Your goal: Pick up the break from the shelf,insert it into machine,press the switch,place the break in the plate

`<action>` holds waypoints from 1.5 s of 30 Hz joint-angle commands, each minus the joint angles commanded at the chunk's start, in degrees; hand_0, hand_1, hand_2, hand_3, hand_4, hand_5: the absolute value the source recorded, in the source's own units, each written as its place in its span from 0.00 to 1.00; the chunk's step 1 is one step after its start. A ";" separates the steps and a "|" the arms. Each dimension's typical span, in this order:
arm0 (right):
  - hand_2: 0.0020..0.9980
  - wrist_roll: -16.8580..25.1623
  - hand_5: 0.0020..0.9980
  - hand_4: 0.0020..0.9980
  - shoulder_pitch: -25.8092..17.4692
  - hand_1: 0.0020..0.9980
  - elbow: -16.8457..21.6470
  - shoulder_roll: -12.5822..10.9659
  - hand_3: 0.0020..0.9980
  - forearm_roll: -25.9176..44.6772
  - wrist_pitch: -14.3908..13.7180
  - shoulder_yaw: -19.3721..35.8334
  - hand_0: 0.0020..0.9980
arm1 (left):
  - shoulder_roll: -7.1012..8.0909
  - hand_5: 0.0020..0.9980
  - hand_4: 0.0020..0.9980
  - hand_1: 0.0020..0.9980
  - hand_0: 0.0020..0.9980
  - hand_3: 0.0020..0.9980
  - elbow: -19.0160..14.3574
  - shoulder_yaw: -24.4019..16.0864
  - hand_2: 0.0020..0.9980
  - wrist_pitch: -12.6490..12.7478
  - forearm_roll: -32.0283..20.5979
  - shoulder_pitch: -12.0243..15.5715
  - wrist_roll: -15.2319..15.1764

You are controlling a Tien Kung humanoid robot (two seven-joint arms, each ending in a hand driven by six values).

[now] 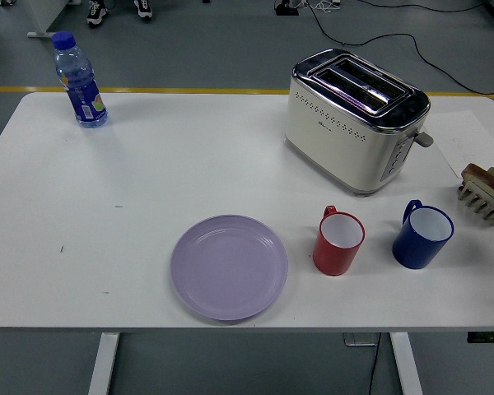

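A cream and chrome toaster [354, 123] stands at the back right of the white table [148, 173], its two slots showing no bread and its lever [425, 138] on the right end. A lilac plate [229, 266] lies empty near the front edge. At the far right edge a wooden rack [486, 194] holds a slice of bread, partly cut off by the picture's border. Neither robot hand is in view.
A red mug [338, 242] and a blue mug [422, 235] stand between the plate and the rack, in front of the toaster. A water bottle [80, 81] with a blue cap stands at the back left. Cables lie on the floor behind the table.
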 joint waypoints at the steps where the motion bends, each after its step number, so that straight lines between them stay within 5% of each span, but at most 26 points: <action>1: 0.95 -0.13 0.20 0.86 0.06 0.92 -0.03 -0.01 0.94 -1.12 0.04 -0.12 0.95 | 0.00 0.93 0.34 0.71 0.69 0.58 0.00 0.02 0.73 0.00 -0.03 -0.01 0.00; 16: 0.95 -5.83 0.22 0.88 5.26 0.93 -4.83 -1.05 0.94 -33.85 3.08 -6.44 0.96 | 0.00 0.92 0.34 0.71 0.69 0.58 0.00 1.02 0.73 0.13 -1.28 -0.37 -0.10; 30: 0.93 -9.10 0.23 0.87 10.94 0.90 -13.05 -1.29 0.91 -35.00 2.61 -11.47 0.93 | -0.22 0.92 0.34 0.71 0.69 0.58 0.00 1.28 0.73 0.15 -1.46 -0.14 0.14; 31: 0.85 -9.27 0.23 0.86 11.38 0.83 -13.51 -1.25 0.87 -35.20 2.46 -11.85 0.87 | -0.24 0.92 0.34 0.71 0.69 0.58 0.00 1.27 0.73 0.15 -1.46 -0.09 0.14; 36: 0.85 -10.48 0.23 0.86 13.59 0.83 -15.96 -0.85 0.87 -37.39 1.58 -13.86 0.87 | -0.18 0.92 0.34 0.71 0.69 0.58 0.00 1.64 0.73 0.36 -2.49 0.52 0.00; 37: 0.74 -10.66 0.20 0.83 13.82 0.74 -16.20 -0.82 0.81 -37.55 1.56 -14.06 0.78 | -0.17 0.92 0.33 0.71 0.69 0.58 0.00 1.66 0.73 0.39 -2.63 0.56 -0.02; 45: 0.69 -13.47 0.19 0.80 16.46 0.70 -19.33 -1.14 0.77 -39.55 1.48 -16.67 0.72 | -0.17 0.92 0.34 0.71 0.69 0.58 0.00 2.14 0.73 0.52 -3.52 0.81 -0.05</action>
